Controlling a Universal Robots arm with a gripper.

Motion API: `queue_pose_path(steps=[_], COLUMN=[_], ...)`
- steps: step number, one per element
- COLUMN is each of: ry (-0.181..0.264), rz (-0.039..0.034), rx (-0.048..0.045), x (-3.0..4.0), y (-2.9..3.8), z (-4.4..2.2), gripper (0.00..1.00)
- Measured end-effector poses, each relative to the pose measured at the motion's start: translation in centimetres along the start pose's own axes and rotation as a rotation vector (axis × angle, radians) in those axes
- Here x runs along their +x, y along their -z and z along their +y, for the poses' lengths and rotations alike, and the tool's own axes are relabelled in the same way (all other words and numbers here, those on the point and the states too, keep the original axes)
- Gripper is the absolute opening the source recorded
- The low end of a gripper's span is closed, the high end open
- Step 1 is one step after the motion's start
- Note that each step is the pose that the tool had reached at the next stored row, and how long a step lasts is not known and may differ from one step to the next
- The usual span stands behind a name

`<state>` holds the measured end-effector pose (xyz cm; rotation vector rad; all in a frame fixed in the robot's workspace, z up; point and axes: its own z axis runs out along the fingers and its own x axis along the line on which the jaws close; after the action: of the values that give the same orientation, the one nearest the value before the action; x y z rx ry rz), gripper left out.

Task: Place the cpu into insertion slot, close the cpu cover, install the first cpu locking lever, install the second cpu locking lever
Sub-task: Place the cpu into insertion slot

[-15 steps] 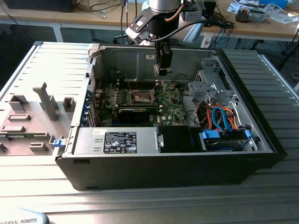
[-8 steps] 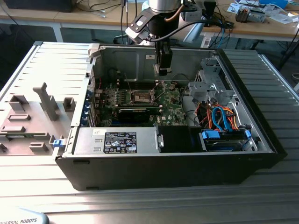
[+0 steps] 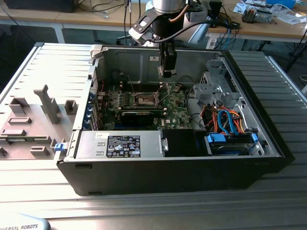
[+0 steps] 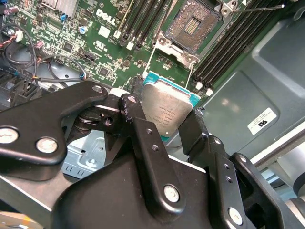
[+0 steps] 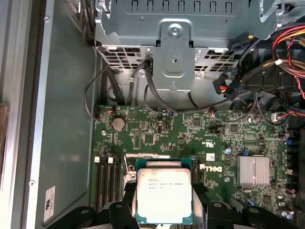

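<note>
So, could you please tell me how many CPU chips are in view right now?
1. The cpu is clamped in the gripper above the motherboard, apart from the socket, which lies empty. Another could be hidden elsewhere in the case.

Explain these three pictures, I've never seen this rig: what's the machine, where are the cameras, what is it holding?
The exterior view looks from outside: a robot arm reaches down into an open computer case on a metal table. The two wrist views come from cameras riding on the arm, looking past its gripper at the green motherboard. The gripper is shut on the cpu, a small square silvery chip, held by two opposite edges above the board. In the second wrist view the socket is empty, so the cpu is not yet placed.
</note>
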<state>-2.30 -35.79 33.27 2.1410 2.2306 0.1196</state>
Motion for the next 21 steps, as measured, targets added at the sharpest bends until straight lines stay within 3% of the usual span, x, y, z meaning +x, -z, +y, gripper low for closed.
queue_pose_path(steps=[21], ry=[-0.019], rz=[-0.0017], rx=[-0.0004], x=[0.0], y=[0.0], z=[0.0], gripper=[0.54])
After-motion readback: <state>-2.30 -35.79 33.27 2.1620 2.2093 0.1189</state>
